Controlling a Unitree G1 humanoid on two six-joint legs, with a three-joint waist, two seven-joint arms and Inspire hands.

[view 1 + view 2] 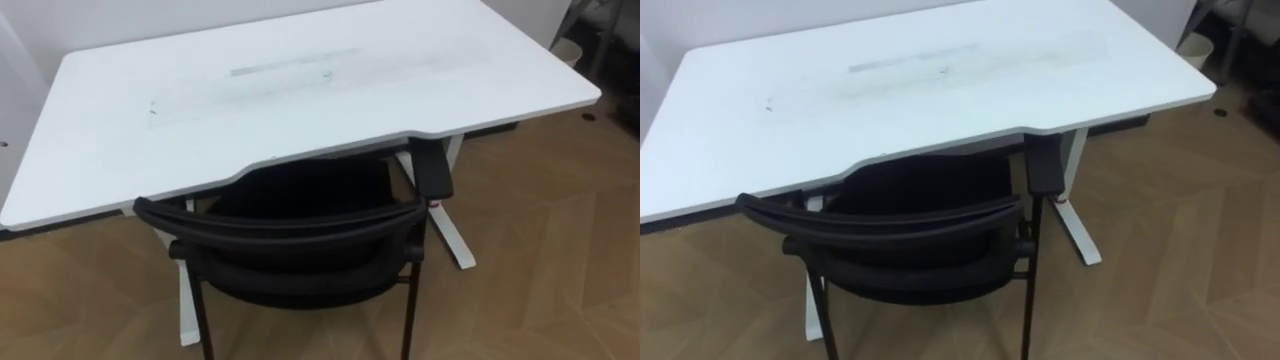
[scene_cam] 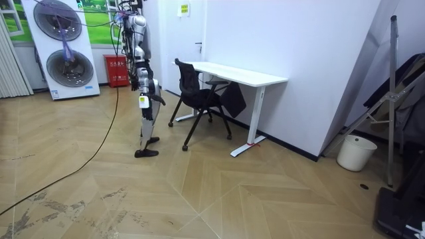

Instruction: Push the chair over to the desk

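Observation:
A black chair stands in front of me, its seat tucked partly under the white desk. Its curved backrest is nearest me and one armrest sits just under the desk's edge. In the room view I stand about a step behind the chair, facing it and the desk. My right hand hangs low by my hip. My left hand is held low and forward, short of the backrest.
The desk's white foot runs along the wooden floor right of the chair. A white bin and a folded metal frame stand at the room view's right. A red box and a tall white panel are behind me.

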